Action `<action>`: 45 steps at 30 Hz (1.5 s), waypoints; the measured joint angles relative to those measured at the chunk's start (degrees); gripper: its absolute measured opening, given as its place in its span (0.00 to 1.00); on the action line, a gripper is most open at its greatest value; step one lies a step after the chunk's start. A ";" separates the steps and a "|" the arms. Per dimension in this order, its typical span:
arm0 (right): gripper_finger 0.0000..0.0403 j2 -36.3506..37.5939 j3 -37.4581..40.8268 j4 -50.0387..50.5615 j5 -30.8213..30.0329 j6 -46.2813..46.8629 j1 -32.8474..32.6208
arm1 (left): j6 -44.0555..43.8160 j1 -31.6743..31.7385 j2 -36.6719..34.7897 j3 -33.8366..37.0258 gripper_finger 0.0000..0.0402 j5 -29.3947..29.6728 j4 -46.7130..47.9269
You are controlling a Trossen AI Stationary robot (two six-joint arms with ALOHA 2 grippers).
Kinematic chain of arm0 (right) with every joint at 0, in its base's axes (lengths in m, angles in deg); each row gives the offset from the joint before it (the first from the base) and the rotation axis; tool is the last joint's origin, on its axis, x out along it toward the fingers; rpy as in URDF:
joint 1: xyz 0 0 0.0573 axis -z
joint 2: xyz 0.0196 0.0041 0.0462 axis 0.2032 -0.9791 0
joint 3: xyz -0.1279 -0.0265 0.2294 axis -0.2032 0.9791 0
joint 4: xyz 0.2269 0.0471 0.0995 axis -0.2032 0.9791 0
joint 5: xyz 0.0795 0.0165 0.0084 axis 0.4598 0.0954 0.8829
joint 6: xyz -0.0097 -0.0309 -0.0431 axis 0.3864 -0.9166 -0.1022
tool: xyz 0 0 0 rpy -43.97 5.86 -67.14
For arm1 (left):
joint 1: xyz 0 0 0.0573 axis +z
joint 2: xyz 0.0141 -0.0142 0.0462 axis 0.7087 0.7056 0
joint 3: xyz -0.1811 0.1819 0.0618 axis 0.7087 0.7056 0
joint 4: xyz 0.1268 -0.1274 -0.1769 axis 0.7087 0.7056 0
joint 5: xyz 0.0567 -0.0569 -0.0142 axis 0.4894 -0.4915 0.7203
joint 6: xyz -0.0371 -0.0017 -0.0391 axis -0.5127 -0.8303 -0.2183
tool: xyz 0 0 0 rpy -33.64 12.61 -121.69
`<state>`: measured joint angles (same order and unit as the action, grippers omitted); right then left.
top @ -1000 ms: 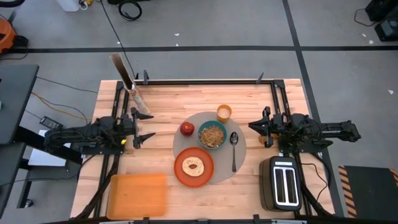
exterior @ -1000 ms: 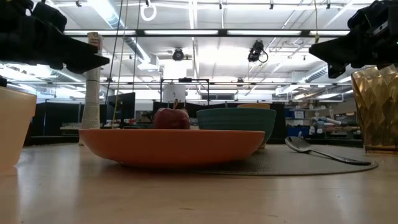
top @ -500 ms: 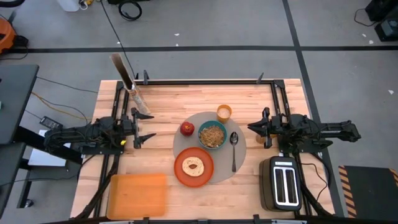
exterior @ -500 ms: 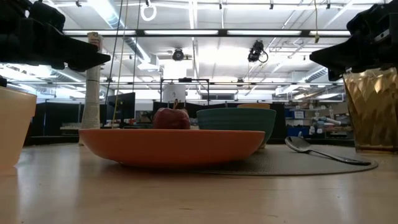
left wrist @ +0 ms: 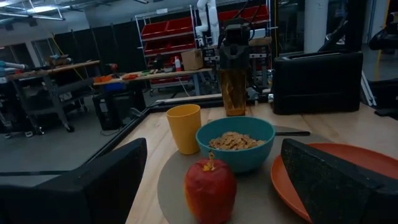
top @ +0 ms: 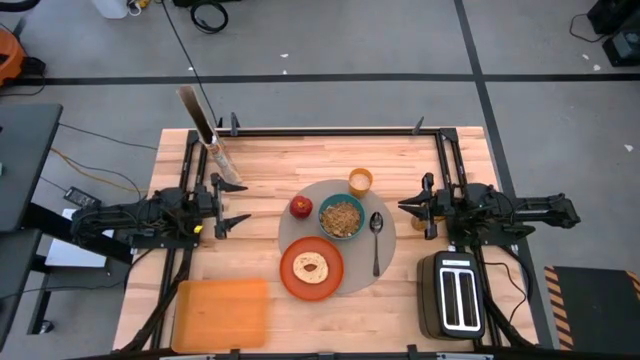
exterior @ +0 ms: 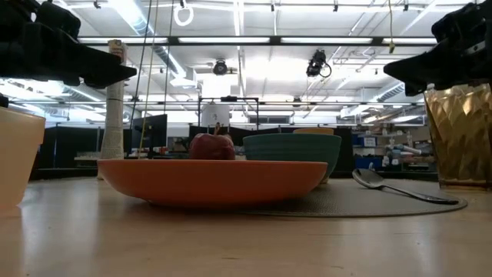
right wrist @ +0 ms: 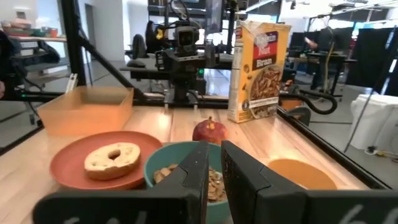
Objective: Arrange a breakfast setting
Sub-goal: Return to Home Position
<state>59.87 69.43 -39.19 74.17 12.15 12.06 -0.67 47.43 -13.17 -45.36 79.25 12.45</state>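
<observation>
Beside the mat [top: 293, 230], left gripper [top: 240, 203] gaped empty, right gripper [top: 405, 207] sat closed, empty; a low swing could've clipped the spoon [top: 376, 240].

- L gripper [top: 240, 203]: fingers spread wide, arm stretched level, pointing inward.
- R gripper [top: 403, 206]: fingers pressed close together, arm level, facing L.

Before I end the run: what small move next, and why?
Probably draw the left gripper and right gripper back to rest; nothing seems left to place. The apple, bowl, spoon and plate with its bagel sit on the mat, the cup at its edge, and both grippers hang clear of it.
</observation>
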 joint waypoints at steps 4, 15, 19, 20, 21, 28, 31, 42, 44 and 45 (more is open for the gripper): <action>0.12 0.00 0.00 -0.19 0.30 0.29 0.00 | -0.07 0.00 0.00 0.02 0.95 0.00 0.00; 0.12 0.00 0.00 -0.33 0.30 1.40 0.00 | -3.13 0.02 0.00 0.11 0.95 -1.87 -0.05; 0.12 0.00 0.00 -0.32 0.30 1.36 0.00 | -3.29 0.02 0.00 0.17 0.95 -1.86 -1.21; 0.12 0.00 0.00 -0.31 0.31 1.36 0.00 | -3.32 0.02 0.00 0.17 0.95 -1.84 -1.52; 0.12 0.00 0.00 -0.31 0.31 1.34 0.00 | -3.39 0.02 0.00 0.17 0.95 -1.73 -2.05; 0.12 0.00 0.00 -0.31 0.32 1.27 0.00 | -3.41 0.02 0.00 0.17 0.95 -1.75 -2.86; 0.12 0.00 0.00 -0.31 0.32 1.23 0.00 | -3.41 0.02 0.00 0.17 0.95 -1.77 -3.08; 0.12 0.00 0.00 -0.31 0.32 1.23 0.00 | -3.45 0.02 -0.01 0.16 0.95 -1.84 -3.28; 0.12 0.00 0.00 -0.31 0.32 1.23 0.00 | -3.45 0.02 0.00 0.15 0.95 -1.84 -3.30; 0.12 0.00 0.00 -0.31 0.32 1.23 0.00 | -3.45 0.02 0.00 0.15 0.95 -1.84 -3.31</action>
<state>59.87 69.43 -39.50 74.49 13.37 12.06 -4.12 47.45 -13.17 -45.20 77.42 9.15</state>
